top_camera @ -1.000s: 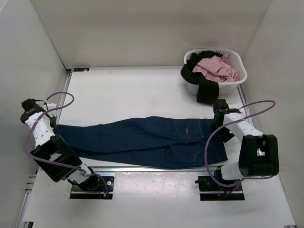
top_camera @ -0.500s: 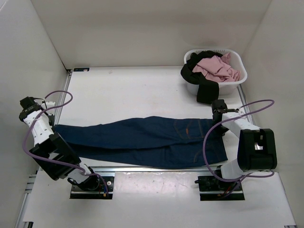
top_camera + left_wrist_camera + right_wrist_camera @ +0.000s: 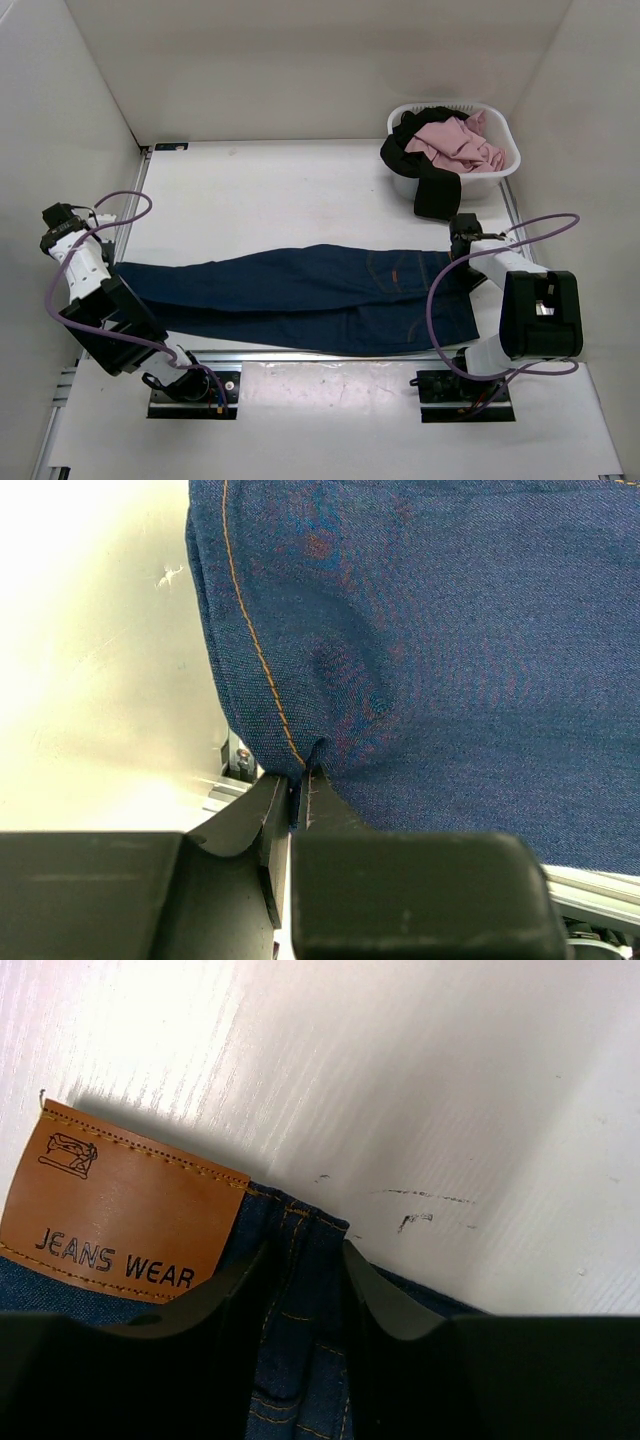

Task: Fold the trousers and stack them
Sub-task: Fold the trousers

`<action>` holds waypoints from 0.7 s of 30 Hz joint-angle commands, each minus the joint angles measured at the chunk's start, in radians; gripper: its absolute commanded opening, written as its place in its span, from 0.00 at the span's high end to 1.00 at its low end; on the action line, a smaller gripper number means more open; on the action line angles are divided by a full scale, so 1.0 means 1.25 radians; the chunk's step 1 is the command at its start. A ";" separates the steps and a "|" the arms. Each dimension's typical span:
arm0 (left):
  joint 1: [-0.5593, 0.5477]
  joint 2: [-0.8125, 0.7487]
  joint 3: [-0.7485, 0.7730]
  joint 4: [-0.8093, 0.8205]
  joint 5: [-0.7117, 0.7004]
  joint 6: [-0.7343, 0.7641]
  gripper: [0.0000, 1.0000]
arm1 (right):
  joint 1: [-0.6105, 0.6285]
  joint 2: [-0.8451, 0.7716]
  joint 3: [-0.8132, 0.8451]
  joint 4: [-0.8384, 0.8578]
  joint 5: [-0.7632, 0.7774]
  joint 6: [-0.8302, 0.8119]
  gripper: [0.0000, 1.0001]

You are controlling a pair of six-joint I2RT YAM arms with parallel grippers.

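Note:
The trousers (image 3: 300, 290), dark blue jeans, lie stretched left to right across the near part of the table, waist at the right. My left gripper (image 3: 115, 275) sits at the leg end; in the left wrist view it (image 3: 297, 785) is shut on a pinch of denim (image 3: 430, 660) beside the orange seam. My right gripper (image 3: 458, 245) is at the waistband. In the right wrist view its jaws (image 3: 305, 1260) are still closing around the waistband's edge, just right of the tan patch (image 3: 115, 1210).
A white basket (image 3: 512, 150) stands at the back right, holding a pink garment (image 3: 455, 140) and a black garment (image 3: 425, 175) that hangs over its rim onto the table. White walls close in the table on three sides. A metal rail (image 3: 330, 355) runs along the near edge.
The right gripper has come onto the waistband and its jaws have narrowed around it. The left gripper keeps its hold on the leg end; the trousers have barely shifted.

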 commanded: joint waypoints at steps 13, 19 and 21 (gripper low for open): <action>0.004 0.005 0.024 0.005 -0.020 0.003 0.86 | -0.003 0.040 0.021 -0.006 0.017 0.033 1.00; 0.004 0.032 0.158 -0.020 -0.057 0.003 0.86 | -0.019 -0.152 0.150 -0.215 0.051 -0.024 1.00; 0.004 0.032 0.187 -0.030 -0.073 0.010 0.86 | -0.019 -0.244 0.169 -0.278 0.035 -0.024 1.00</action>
